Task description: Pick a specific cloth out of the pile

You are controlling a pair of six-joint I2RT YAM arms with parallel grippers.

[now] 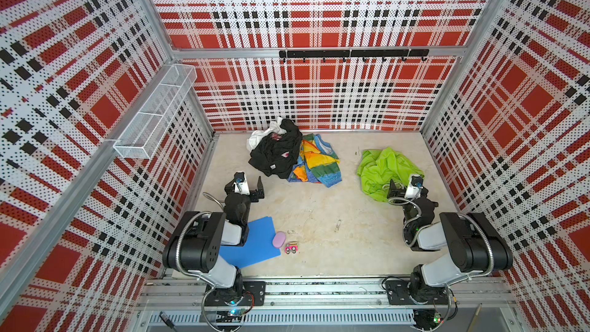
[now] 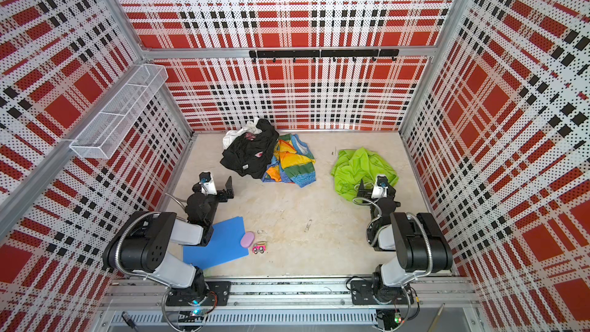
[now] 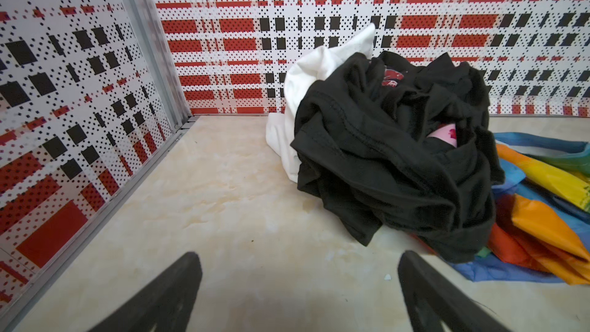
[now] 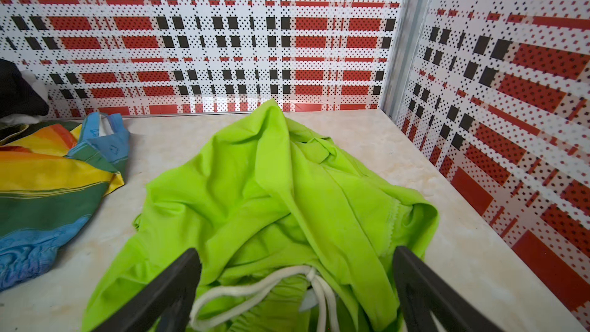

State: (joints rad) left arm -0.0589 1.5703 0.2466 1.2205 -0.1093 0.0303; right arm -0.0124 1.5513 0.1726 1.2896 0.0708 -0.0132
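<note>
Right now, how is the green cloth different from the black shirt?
The green cloth is plain lime with a pale drawstring; the black shirt carries a red print. The green cloth lies alone on the right; the black shirt is heaped against a white garment and a rainbow cloth. Both lie crumpled on the table, similar in size.

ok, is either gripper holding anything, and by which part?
Nothing is held. The right gripper is open, jaws straddling the lime-green cloth at its drawstring without closing. The left gripper is open over bare table.
</note>
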